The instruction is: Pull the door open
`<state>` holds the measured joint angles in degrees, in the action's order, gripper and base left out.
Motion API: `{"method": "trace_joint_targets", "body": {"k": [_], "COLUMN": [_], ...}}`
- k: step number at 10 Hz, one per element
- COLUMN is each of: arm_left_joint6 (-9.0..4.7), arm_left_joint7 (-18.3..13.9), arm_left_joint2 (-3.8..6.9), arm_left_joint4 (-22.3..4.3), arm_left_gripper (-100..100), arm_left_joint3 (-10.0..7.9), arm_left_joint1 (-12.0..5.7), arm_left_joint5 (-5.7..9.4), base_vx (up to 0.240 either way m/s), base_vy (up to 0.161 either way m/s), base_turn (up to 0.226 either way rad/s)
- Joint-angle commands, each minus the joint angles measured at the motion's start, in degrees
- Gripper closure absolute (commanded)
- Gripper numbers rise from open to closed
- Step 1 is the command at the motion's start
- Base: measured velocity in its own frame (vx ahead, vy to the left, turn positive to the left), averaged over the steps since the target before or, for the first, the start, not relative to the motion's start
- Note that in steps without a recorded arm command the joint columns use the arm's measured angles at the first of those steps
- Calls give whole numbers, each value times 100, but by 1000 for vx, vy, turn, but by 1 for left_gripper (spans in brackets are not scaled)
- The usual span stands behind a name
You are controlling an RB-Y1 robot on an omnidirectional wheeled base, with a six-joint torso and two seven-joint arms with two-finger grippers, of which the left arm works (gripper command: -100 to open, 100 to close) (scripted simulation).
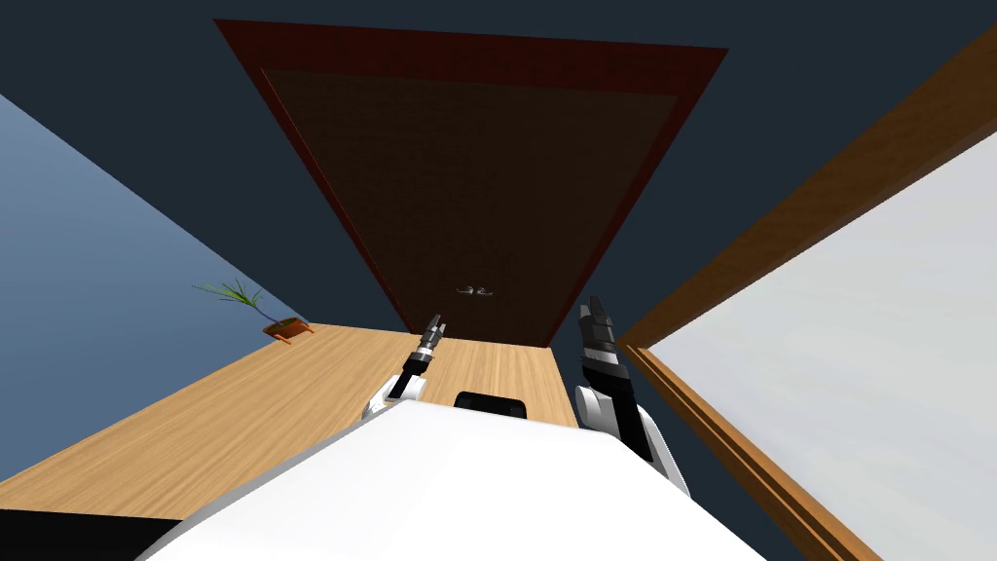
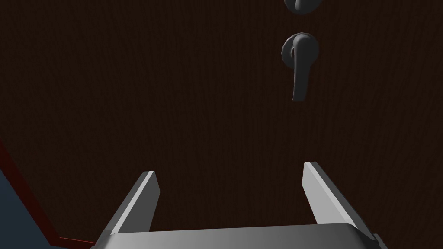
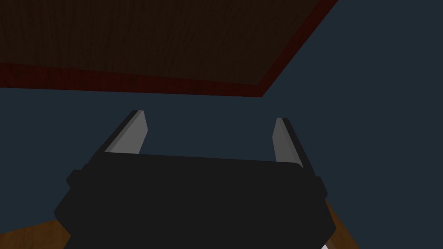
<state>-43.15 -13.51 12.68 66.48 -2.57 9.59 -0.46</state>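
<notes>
Faces a dark brown door (image 1: 467, 195) in a red-brown frame (image 1: 467, 58), straight ahead at the end of a wood floor (image 1: 243, 409), with a potted plant (image 1: 282, 326) off to the left by the wall. Looks shut, lying flush in that frame. Carries a small grey lever (image 2: 300, 69) on the panel, between the two claws in the head view and nearer the left one, with a matching lever (image 2: 303, 4) just beside it, pointing the opposite way.

Holds the left claw (image 2: 229, 168) open, fingers spread wide, pointed at bare panel and gripping nothing. Puts the lever ahead of it and apart, about in line with one finger rather than centred in the gap. Holds the right claw (image 3: 209, 116) open too and empty, aimed at the dark blue wall (image 3: 346, 86) past the frame's corner.

Expect a rigid, heavy slab that offers nothing to a pinch: smooth face, no edge to catch. Take hold at the lever, one of the two graspable parts. Looks thin, hard and rounded, probably slick, so close across its bar near the middle, not at the tapered tip where the blades could slide off. Likely needs turning to free a latch before any pull. Pull along the door's arc, not straight back, or risk slipping off. Cannot tell which side bears the hinges.
</notes>
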Motion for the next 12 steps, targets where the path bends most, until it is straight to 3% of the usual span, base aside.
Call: {"method": "trace_joint_targets", "body": {"k": [1, 12], "arm_left_joint6": [-46, -381], "arm_left_joint7": [-14, -112], "arm_left_joint2": [33, 237], "arm_left_joint4": [-213, -1616], "arm_left_gripper": [-100, -100], "arm_left_joint3": [5, 23], "arm_left_joint1": [-74, -563], "arm_left_joint5": [19, 135], "base_vx": [110, 97], "base_vy": [-19, -5], "base_turn": [-14, -15]}}
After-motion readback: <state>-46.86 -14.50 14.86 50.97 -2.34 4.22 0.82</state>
